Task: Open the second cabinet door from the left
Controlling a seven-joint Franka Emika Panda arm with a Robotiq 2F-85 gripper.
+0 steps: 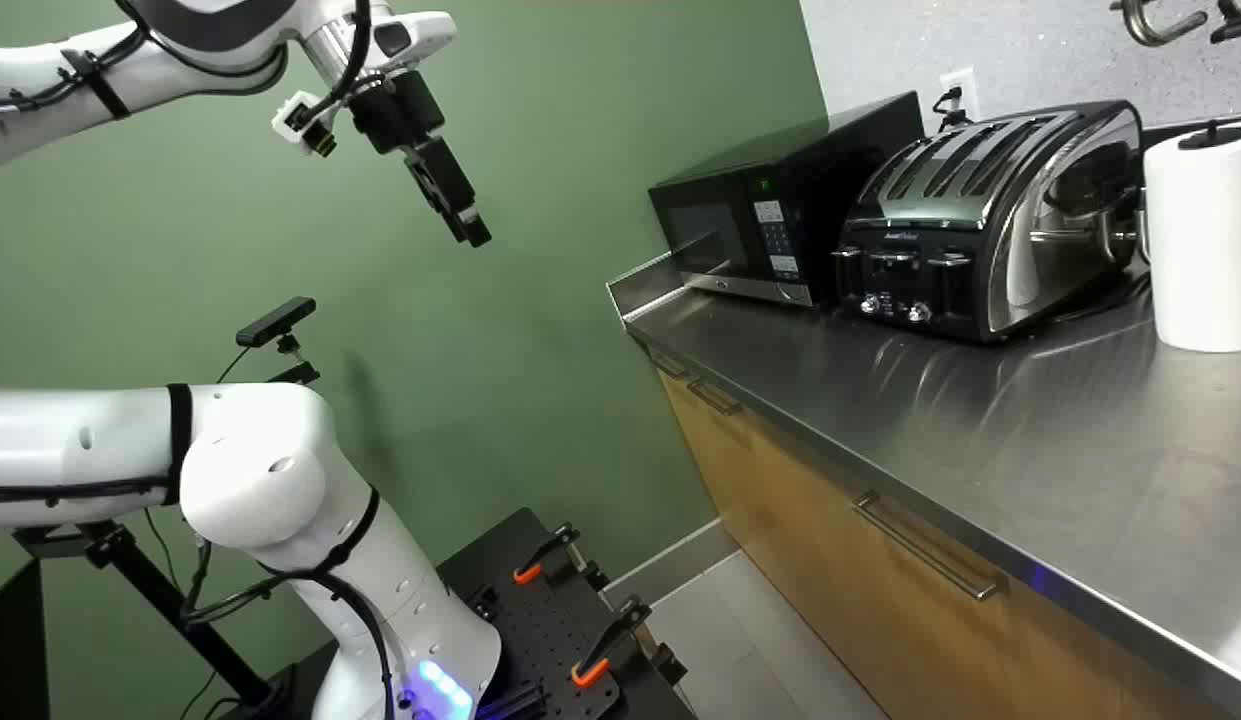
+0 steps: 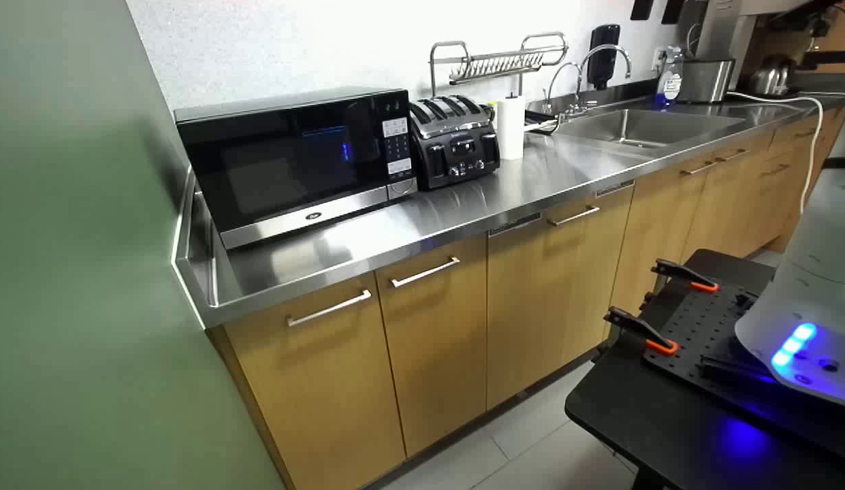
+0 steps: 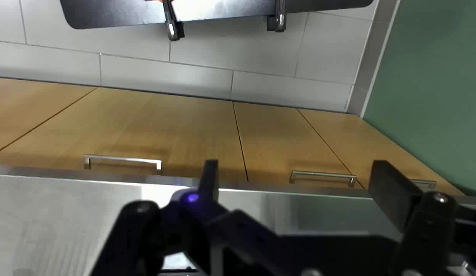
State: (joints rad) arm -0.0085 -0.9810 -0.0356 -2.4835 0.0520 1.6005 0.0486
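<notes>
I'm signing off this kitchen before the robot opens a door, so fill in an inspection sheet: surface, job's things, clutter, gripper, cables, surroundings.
Surface: metal countertop, with bright reflections.
Job's things: second cabinet door from the left, shut; its bar handle sits near the top edge.
Clutter: microwave, toaster and paper towel roll standing on the countertop.
Gripper: open, nothing seen in its grasp.
Cables: black cable strapped along the arm; white cable hanging down, its lower end not visible.
Surroundings: green wall beside one end of the countertop, sink set into it, tiled floor.
</notes>
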